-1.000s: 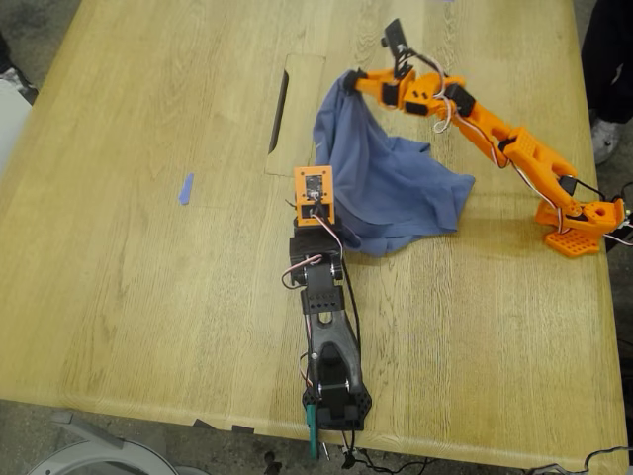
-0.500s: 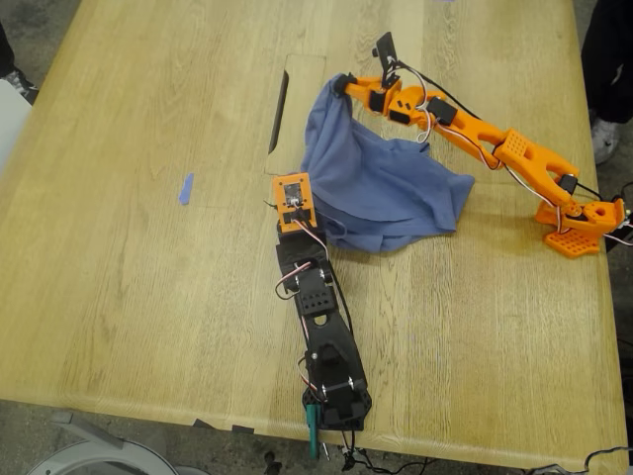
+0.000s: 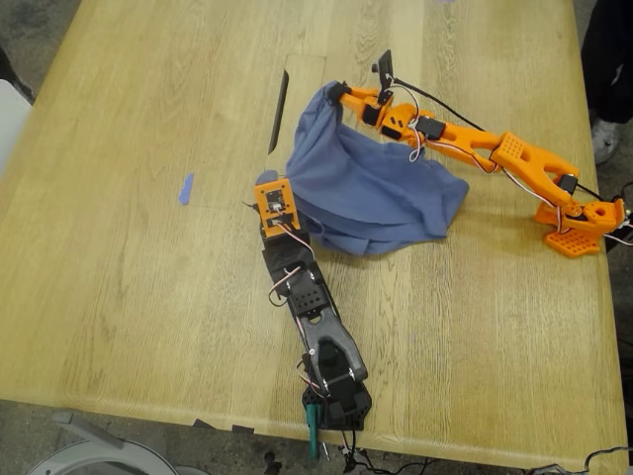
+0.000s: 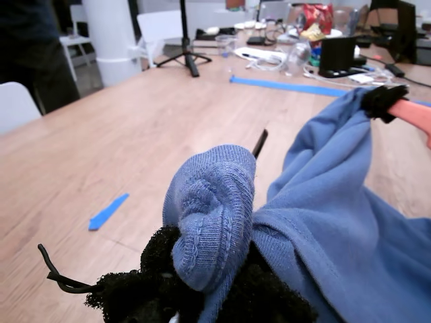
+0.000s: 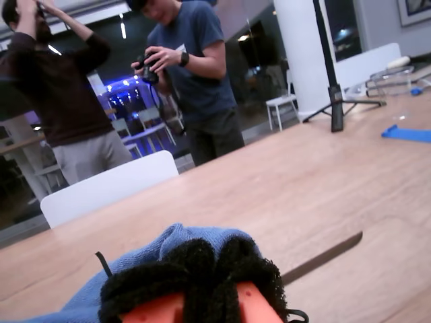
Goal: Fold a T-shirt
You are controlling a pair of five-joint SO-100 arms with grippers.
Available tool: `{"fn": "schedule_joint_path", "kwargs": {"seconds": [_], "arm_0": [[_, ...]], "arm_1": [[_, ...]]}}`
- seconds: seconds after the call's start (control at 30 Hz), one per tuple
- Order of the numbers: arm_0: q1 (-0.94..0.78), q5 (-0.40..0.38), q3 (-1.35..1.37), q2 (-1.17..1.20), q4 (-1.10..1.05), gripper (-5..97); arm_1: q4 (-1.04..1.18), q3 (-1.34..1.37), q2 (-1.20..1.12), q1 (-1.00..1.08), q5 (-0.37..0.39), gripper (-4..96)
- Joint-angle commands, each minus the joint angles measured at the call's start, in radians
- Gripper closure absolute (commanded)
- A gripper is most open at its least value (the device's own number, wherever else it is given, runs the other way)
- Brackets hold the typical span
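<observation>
your first gripper [image 4: 202,296] and second gripper [image 5: 202,282] each clamp a bunched edge of the t-shirt [image 3: 371,193]; it's soft, light, saggy between them, so grip hems.

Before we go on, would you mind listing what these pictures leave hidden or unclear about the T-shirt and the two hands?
- T-shirt: chest print not visible; the bunched cloth covers it in every view.
- My first hand: fingers buried under the gripped ribbed hem in its wrist view; the exterior view shows only its orange back.
- My second hand: fingers cut off by the picture's edge in its wrist view.
- Table beneath the cloth: covered.
</observation>
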Motion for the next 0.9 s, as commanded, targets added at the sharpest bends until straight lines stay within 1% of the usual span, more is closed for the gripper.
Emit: {"fn": "schedule_joint_path", "kwargs": {"seconds": [0.0, 0.07, 0.13, 0.3, 0.47, 0.5, 0.57, 0.7, 0.87], "arm_0": [[-0.091, 0.017, 0.000, 0.032, -0.138, 92], [-0.086, 0.017, 0.023, 0.035, -0.155, 92], [-0.048, 0.015, 0.028, 0.054, -0.126, 92], [0.052, 0.011, -0.061, 0.150, 0.161, 92], [0.098, 0.005, -0.173, 0.216, 0.459, 92], [0.112, 0.003, -0.193, 0.222, 0.509, 92], [0.146, -0.002, -0.238, 0.227, 0.581, 92], [0.195, -0.006, -0.341, 0.227, 0.724, 91], [0.302, -0.021, -0.448, 0.230, 0.884, 91]], "arm_1": [[-0.049, -0.012, 0.014, 0.097, -0.012, 91.2], [-0.046, -0.031, 0.012, 0.110, -0.012, 91.2], [0.009, -0.084, 0.005, 0.123, -0.009, 91.2], [0.290, -0.227, 0.032, 0.144, -0.009, 91.2], [0.595, -0.233, 0.149, 0.153, -0.015, 91.2], [0.627, -0.233, 0.167, 0.153, -0.015, 91.2], [0.736, -0.233, 0.215, 0.153, -0.015, 91.2], [0.857, -0.186, 0.327, 0.147, -0.028, 91.2], [1.085, -0.155, 0.446, 0.138, -0.040, 91.2]]}}
